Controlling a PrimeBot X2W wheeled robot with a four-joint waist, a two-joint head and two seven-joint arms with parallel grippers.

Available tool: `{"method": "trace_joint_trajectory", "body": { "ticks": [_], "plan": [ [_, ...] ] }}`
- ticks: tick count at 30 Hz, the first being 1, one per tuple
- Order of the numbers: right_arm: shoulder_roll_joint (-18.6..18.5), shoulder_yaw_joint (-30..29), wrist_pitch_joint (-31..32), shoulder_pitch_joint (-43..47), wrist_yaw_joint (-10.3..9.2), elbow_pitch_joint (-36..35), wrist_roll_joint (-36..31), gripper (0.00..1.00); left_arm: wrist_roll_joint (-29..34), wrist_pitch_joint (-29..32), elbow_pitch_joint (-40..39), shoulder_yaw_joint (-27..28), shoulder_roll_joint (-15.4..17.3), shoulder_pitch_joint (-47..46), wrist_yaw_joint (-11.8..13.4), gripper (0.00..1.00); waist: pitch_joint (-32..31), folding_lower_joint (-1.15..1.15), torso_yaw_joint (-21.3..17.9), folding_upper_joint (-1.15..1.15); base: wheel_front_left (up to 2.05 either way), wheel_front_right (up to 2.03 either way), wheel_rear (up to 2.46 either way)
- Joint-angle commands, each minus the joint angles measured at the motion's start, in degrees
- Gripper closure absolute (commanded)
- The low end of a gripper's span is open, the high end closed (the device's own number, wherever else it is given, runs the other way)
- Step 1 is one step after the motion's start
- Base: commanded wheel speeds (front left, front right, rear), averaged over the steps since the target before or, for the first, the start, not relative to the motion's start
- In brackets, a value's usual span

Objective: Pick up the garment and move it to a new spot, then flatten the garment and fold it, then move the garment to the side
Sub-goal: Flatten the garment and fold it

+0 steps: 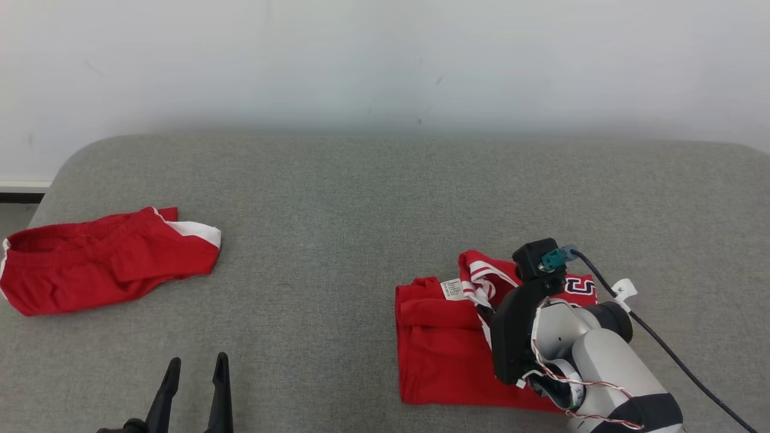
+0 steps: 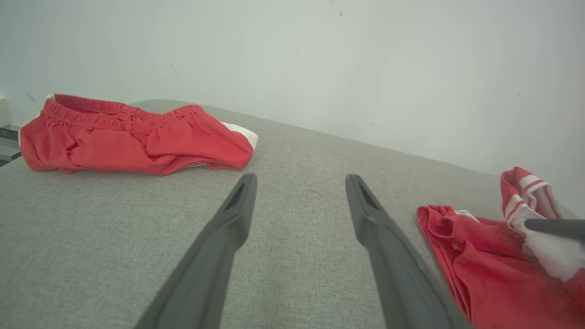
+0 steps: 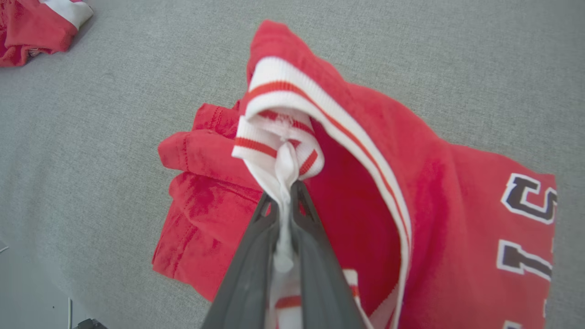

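- I see the red jersey bunched at four o'clock, its white-striped trim raised.
- The right wrist view shows my right gripper pinching that trim; the left gripper is spread.

red shorts: crumpled, far left | grey cushion | white wall

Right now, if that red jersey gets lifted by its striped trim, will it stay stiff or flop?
Likely floppy: the jersey bunches in soft folds where the right jaws pinch its white trim. Probably light, since that thin pinch holds a raised part. Its loose folded layers may well fall open as it rises.
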Motion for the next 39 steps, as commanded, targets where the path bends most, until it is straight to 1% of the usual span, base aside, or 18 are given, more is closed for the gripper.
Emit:
{"method": "trace_joint_trajectory", "body": {
  "ticks": [1,10,15,16,17,22,23,24,25,27,29,32,36,39],
  "plan": [
    [0.6,0.8,-0.6,-1.0,-0.14,1.5,0.5,1.00,-0.1,0.0,0.2,-0.1,0.0,-0.1,0.2,0.00,0.2,0.00,0.8,0.00,0.00,0.00,0.00],
    [2.1,5.2,-5.1,-5.8,-0.14,10.9,1.7,1.00,-0.5,0.0,0.8,-0.9,0.0,-1.6,-0.1,0.00,1.3,0.00,3.2,0.00,0.00,0.00,0.00],
    [2.1,8.5,-8.8,-8.5,-0.14,15.4,5.3,1.00,-0.6,0.0,1.7,-1.3,0.0,-2.8,-0.3,0.00,1.8,0.00,4.2,0.00,0.00,0.00,0.00],
    [2.1,9.0,-9.4,-8.7,-0.14,16.2,6.0,0.51,-0.6,0.0,1.9,-1.3,0.0,-3.0,-0.4,0.00,1.8,0.00,4.3,0.00,0.00,0.00,0.00],
    [2.1,9.4,-9.9,-8.9,-0.14,16.9,6.6,0.00,-0.6,0.0,2.1,-1.3,0.0,-3.0,-0.3,0.00,1.8,0.00,4.4,0.00,0.00,0.00,0.00],
    [2.1,10.4,-14.1,-10.6,-0.14,18.0,11.4,0.00,-0.7,0.0,2.4,-0.6,0.0,-3.2,-0.4,0.00,1.5,0.00,4.2,0.00,0.00,0.00,0.00],
    [2.1,10.4,-14.1,-10.6,-0.14,18.0,11.4,0.00,-0.7,0.0,2.4,-0.6,0.0,-3.2,-0.4,0.00,1.5,0.00,4.2,0.00,0.00,0.00,0.00],
    [2.1,10.1,-16.2,-11.2,-0.14,17.2,15.3,0.00,-0.7,0.0,2.5,-0.2,0.0,-2.9,-0.5,0.00,1.1,0.00,3.8,0.00,0.00,0.00,0.00],
    [2.1,10.1,-16.2,-11.2,-0.14,17.2,15.3,0.00,-0.7,0.0,2.5,-0.2,0.0,-2.9,-0.5,0.00,1.1,0.00,3.8,0.00,0.00,0.00,0.00],
    [2.1,9.2,-19.4,-12.6,-0.14,16.7,17.0,0.00,-0.7,0.0,2.6,0.3,0.0,-2.5,-0.5,0.00,0.7,0.00,3.1,0.00,0.00,0.00,0.00],
    [2.0,7.4,-22.9,-13.6,-0.14,17.4,16.8,0.00,-0.7,0.0,2.5,0.5,-0.1,-2.0,-0.6,0.00,0.3,0.00,2.4,0.00,0.00,0.00,0.00],
    [1.6,4.5,-27.5,-14.4,-0.14,18.7,14.5,0.00,-0.7,0.0,2.4,0.6,0.0,-1.4,-0.7,0.00,-0.6,0.00,1.4,0.00,0.00,0.00,0.00],
    [-1.9,2.2,-32.5,-12.5,-0.14,18.9,10.1,0.00,-0.8,0.0,2.3,0.7,0.0,-0.7,-0.8,0.00,-1.7,0.00,0.2,0.00,0.00,0.00,0.00],
    [-4.3,1.3,-35.8,-9.8,-0.14,17.6,7.2,0.00,-0.9,0.0,2.2,0.9,0.0,0.3,-0.8,0.00,-2.6,0.00,-0.7,0.00,0.00,0.00,0.00]
  ]
}}
